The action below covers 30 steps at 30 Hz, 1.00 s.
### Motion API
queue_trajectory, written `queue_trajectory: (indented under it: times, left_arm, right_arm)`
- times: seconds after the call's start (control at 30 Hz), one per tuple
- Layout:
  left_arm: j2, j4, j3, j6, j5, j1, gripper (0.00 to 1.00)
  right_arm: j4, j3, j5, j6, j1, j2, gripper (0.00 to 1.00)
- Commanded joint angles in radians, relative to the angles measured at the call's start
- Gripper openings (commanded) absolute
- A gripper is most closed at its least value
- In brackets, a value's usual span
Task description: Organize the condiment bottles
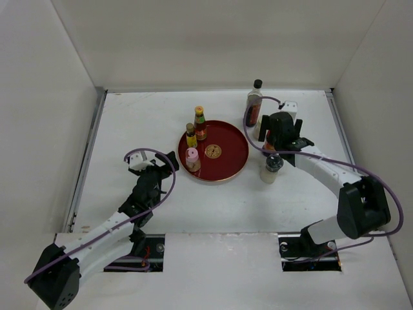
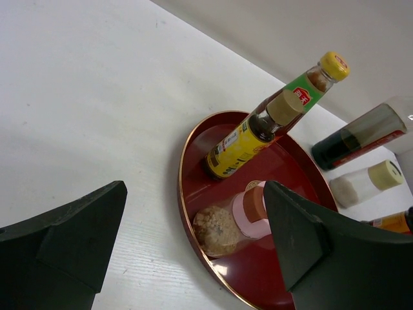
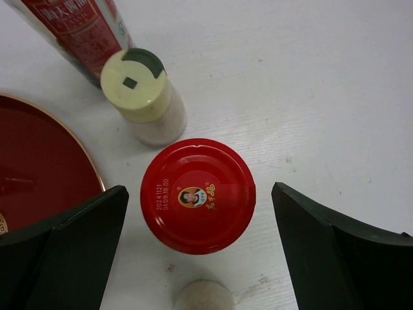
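Left claw (image 2: 193, 190) and right claw (image 3: 198, 190) are open, nothing gripped. With the red jar (image 3: 197, 210) straddled by the right one, the cream bottle (image 3: 139, 90) just beside it could get clipped and tipped.

The left gripper (image 2: 193, 194) reaches forward, low and tilted, its jaws spread wide. The right gripper (image 3: 199, 190) slants downward, jaws wide apart.

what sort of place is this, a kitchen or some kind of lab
Probably a robot lab test cell, not a kitchen: white table boxed in by plain walls, left arm and right arm bolted at its near edge.
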Motion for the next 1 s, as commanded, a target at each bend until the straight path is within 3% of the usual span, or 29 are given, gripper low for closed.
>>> queue_trajectory:
  times: [0.0, 0.37, 0.47, 0.53, 0.8, 0.97]
  left_arm:
    - [0.001, 0.054, 0.000, -0.016, 0.024, 0.009, 0.88]
    - [0.031, 0.068, 0.002, -0.022, 0.045, 0.024, 0.88]
    - [0.027, 0.068, 0.002, -0.023, 0.048, 0.026, 0.88]
    - [0.031, 0.068, 0.002, -0.023, 0.048, 0.026, 0.88]
    - [0.033, 0.069, 0.000, -0.023, 0.050, 0.031, 0.88]
    - [0.013, 0.063, -0.005, -0.023, 0.050, 0.037, 0.87]
  right_arm:
    - [0.014, 0.012, -0.076, 0.014, -0.031, 0.017, 1.00]
    - [0.077, 0.008, -0.184, 0.041, -0.080, 0.100, 0.99]
    - [0.086, 0.008, -0.185, 0.049, -0.077, 0.097, 0.76]
    - [0.095, 0.002, -0.162, 0.050, -0.077, 0.068, 0.67]
    - [0.164, 0.029, 0.009, -0.052, 0.047, -0.081, 0.61]
    - [0.213, 0.100, -0.013, -0.086, 0.122, -0.071, 0.60]
